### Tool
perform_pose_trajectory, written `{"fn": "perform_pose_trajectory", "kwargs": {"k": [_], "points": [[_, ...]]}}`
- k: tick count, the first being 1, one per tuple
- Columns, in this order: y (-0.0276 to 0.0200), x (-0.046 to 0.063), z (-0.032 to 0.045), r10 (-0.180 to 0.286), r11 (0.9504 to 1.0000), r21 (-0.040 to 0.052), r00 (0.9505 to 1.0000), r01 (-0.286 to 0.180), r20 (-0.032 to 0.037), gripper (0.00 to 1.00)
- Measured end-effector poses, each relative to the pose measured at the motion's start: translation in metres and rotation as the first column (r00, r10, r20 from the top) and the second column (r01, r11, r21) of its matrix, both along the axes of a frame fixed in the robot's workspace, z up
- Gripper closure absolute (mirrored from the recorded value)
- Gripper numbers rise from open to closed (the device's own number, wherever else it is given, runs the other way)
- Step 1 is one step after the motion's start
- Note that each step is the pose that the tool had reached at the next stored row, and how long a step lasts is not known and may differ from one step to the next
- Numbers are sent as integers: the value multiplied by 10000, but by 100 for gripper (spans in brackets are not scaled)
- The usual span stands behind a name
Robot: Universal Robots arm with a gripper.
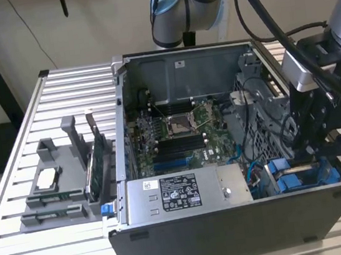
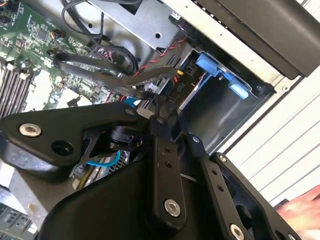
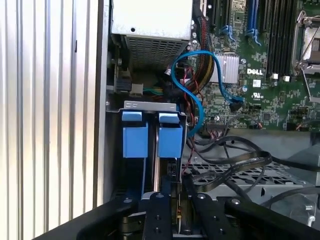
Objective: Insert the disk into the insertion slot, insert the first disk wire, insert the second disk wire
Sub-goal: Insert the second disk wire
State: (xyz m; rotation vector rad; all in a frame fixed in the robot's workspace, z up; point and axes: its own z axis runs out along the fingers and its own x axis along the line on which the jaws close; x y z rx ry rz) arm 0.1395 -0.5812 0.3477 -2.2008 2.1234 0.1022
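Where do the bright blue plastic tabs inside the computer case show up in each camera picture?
Exterior view: the blue tabs sit low in the case's near corner, at the exterior view's right.
Second wrist view: the blue tabs lie against the case's outer wall.
First wrist view: the blue tabs stand side by side in the metal bay.
Shared landmark: the green motherboard.

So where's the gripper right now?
In the exterior view the gripper is down inside the open computer case, at the exterior view's right, just above the blue carriers.
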Motion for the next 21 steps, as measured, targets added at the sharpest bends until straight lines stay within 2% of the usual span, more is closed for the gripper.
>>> {"fn": "perform_pose_trajectory", "kwargs": {"k": [15, 21], "points": [[0, 0, 140, 0, 10000, 0, 10000, 0, -2, 76], [0, 0, 145, 0, 10000, 1, 10000, 0, -2, 76]]}}
